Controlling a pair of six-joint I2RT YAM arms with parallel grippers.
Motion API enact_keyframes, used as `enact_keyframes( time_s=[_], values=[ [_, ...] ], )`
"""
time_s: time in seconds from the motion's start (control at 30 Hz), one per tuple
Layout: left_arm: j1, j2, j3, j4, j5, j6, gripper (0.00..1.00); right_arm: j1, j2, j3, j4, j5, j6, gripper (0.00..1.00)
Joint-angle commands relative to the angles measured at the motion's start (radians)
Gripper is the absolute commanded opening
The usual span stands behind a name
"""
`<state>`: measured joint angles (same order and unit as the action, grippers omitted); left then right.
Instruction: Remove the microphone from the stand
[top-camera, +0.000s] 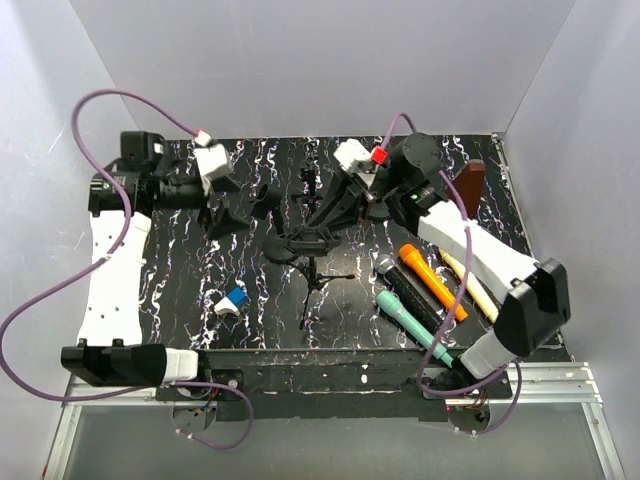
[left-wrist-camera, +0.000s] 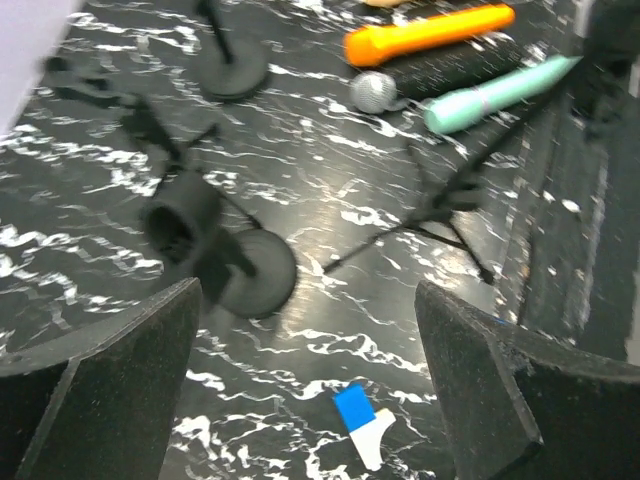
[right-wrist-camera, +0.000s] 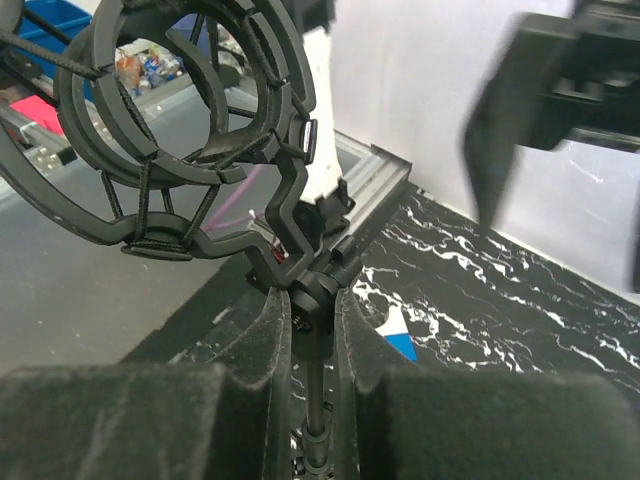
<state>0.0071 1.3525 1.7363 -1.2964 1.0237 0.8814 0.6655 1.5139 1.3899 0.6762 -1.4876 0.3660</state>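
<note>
My right gripper (right-wrist-camera: 312, 330) is shut on the swivel joint of a thin black stand (right-wrist-camera: 318, 400), just under its shock-mount ring (right-wrist-camera: 180, 130). The ring holds nothing. In the top view this gripper (top-camera: 330, 215) reaches toward the table's middle, over the dark stand parts (top-camera: 305, 247). A black microphone with a grey mesh head (top-camera: 412, 298) lies on the table at the right; it also shows in the left wrist view (left-wrist-camera: 440, 70). My left gripper (top-camera: 220, 205) is open and empty (left-wrist-camera: 305, 380), above the table at the back left.
An orange microphone (top-camera: 432, 282), a teal one (top-camera: 412, 320) and a cream one (top-camera: 470, 285) lie beside the black one. A small tripod (top-camera: 315, 285) and round-based stands (left-wrist-camera: 250, 275) sit mid-table. A blue-and-white piece (top-camera: 232, 300) lies front left. A brown block (top-camera: 470, 185) stands back right.
</note>
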Motion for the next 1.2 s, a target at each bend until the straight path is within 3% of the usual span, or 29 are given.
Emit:
enact_keyframes(
  time_s=[0.0, 0.1, 0.2, 0.3, 0.4, 0.5, 0.67, 0.8, 0.97, 1.17],
  values=[
    [-0.051, -0.148, -0.131, -0.193, 0.085, 0.17, 0.87, -0.01, 0.077, 0.008, 0.27, -0.168, 0.083, 0.01],
    [-0.071, -0.179, -0.202, -0.107, 0.069, 0.102, 0.88, -0.018, 0.137, 0.009, 0.312, -0.165, 0.113, 0.02],
    [-0.076, -0.178, -0.225, -0.101, 0.05, 0.108, 0.88, -0.026, 0.183, 0.02, 0.322, -0.143, 0.126, 0.12],
    [-0.076, -0.19, -0.248, -0.136, 0.027, 0.145, 0.88, -0.033, 0.212, 0.044, 0.309, -0.128, 0.163, 0.28],
    [-0.076, -0.222, -0.296, -0.129, 0.027, 0.163, 0.89, -0.046, 0.224, 0.037, 0.303, -0.146, 0.188, 0.52],
    [-0.076, -0.253, -0.363, -0.104, 0.039, 0.177, 0.89, -0.078, 0.204, 0.011, 0.211, -0.093, 0.163, 0.64],
    [-0.079, -0.332, -0.52, 0.073, 0.078, 0.104, 0.88, -0.151, 0.123, -0.034, -0.109, 0.116, -0.02, 0.67],
    [-0.116, -0.409, -0.654, 0.282, 0.062, 0.018, 0.87, -0.168, 0.016, -0.048, -0.555, 0.375, -0.316, 0.67],
    [-0.173, -0.392, -0.736, 0.46, 0.043, -0.044, 0.81, -0.153, -0.217, -0.323, -0.532, 0.547, -0.4, 0.66],
    [-0.229, -0.375, -0.859, 0.738, -0.047, -0.128, 0.79, -0.037, -0.296, -0.381, -0.547, 0.731, -0.316, 0.67]
  ],
)
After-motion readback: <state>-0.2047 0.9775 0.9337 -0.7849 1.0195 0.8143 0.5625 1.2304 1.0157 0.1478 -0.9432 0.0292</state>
